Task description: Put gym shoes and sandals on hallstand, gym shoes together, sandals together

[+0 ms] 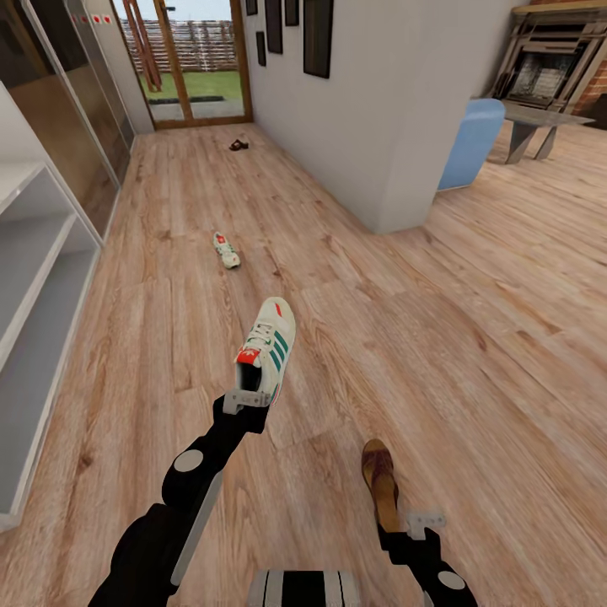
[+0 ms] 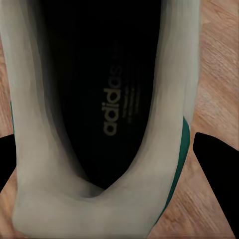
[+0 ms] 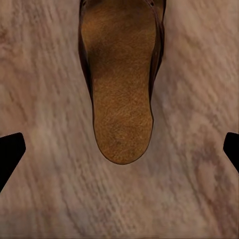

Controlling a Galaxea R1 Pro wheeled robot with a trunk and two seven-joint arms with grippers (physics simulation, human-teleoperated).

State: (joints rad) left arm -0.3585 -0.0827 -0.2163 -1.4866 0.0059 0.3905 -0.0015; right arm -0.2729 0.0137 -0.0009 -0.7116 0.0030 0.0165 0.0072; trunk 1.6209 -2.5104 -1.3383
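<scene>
My left gripper [image 1: 249,398] is shut on the heel of a white gym shoe [image 1: 270,346] with green stripes, held above the corridor floor [image 1: 472,354]. In the left wrist view the gym shoe's dark inside [image 2: 99,99] lies between the two black fingers [image 2: 219,169]. The second gym shoe [image 1: 226,250] lies on the floor further ahead. A brown sandal [image 1: 379,476] lies on the floor just in front of my right gripper [image 1: 403,527]. In the right wrist view the sandal's tan footbed [image 3: 119,84] sits between widely spread fingers [image 3: 10,154] that do not touch it. The other sandal [image 1: 239,145] lies far down the corridor near the glass door.
The white hallstand [image 1: 38,244] with open shelves stands along the left wall. A white wall corner [image 1: 396,211] juts in ahead on the right, with a blue armchair [image 1: 468,139] and a grey table [image 1: 539,126] beyond it. A glass door [image 1: 190,59] closes the corridor's end.
</scene>
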